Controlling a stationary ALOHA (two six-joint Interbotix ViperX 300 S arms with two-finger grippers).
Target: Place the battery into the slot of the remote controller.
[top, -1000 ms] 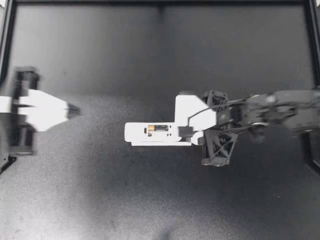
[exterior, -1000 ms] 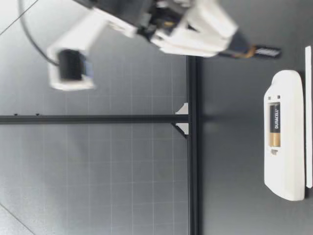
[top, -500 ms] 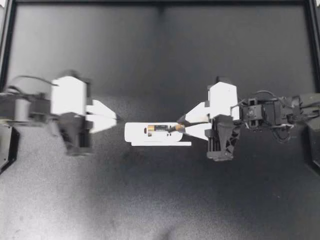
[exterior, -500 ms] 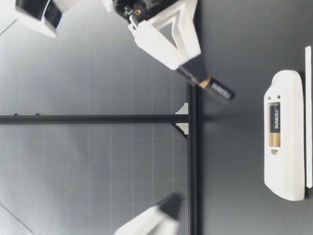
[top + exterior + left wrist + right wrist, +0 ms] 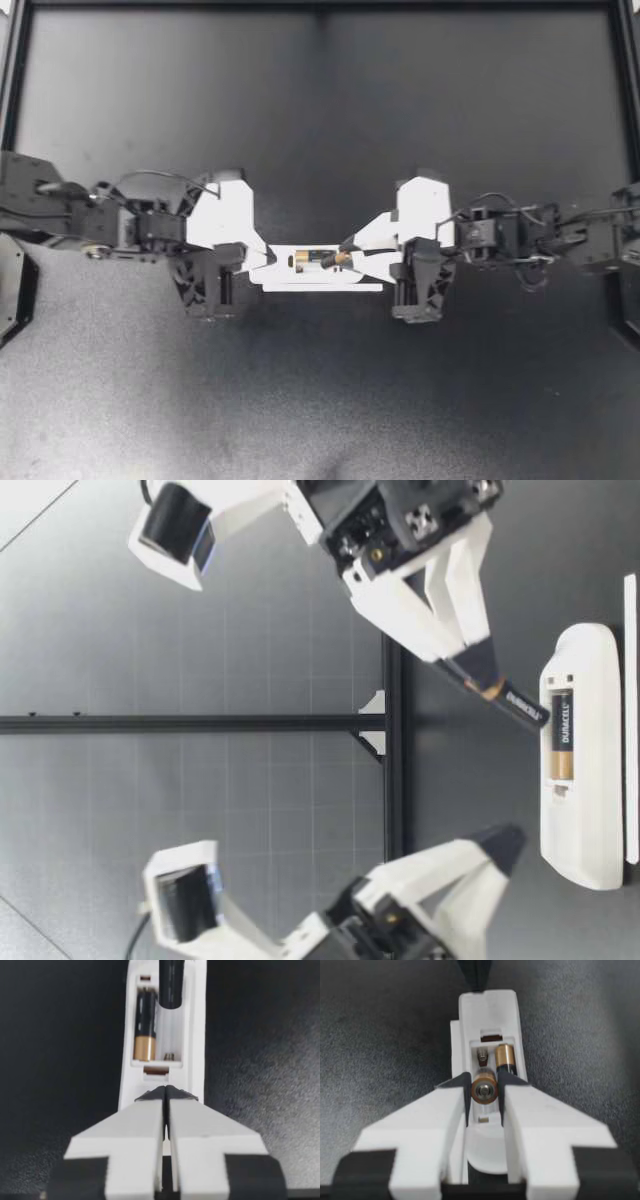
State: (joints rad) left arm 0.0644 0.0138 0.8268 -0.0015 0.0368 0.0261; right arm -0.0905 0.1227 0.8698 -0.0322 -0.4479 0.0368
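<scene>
Where stuff is: the remote (image 5: pixel 325 277) lies lengthwise left to right mid table (image 5: pixel 320 400), with its back open and facing up.
Left gripper (image 5: pixel 264 260): fingers pressed together with nothing in them, tips at the remote's left end.
Right gripper (image 5: pixel 347 254): comes in from the right, clamped on the loose battery (image 5: pixel 334 259).
Task battery: the loose battery is over the open compartment and isn't lying in it yet.
Low view extra: the loose battery is tilted, with its low end right at the compartment's edge. There's also a gap between the left tips and the remote.
Left wrist view extra: the empty bay (image 5: pixel 170 1030) has a spring contact (image 5: pixel 169 1056) and sits right beside the seated battery (image 5: pixel 145 1025).
Right wrist view extra: the loose battery is seen end-on, squeezed from both sides by the fingers (image 5: pixel 530 1115).
Also there: a thin white strip (image 5: pixel 630 720) lies flat on the table, just on the near side of the remote.
Count: 2 batteries, 1 remote, 2 grippers, 1 strip.
Writing: in the low view, white lettering runs along both black-and-copper batteries.
</scene>
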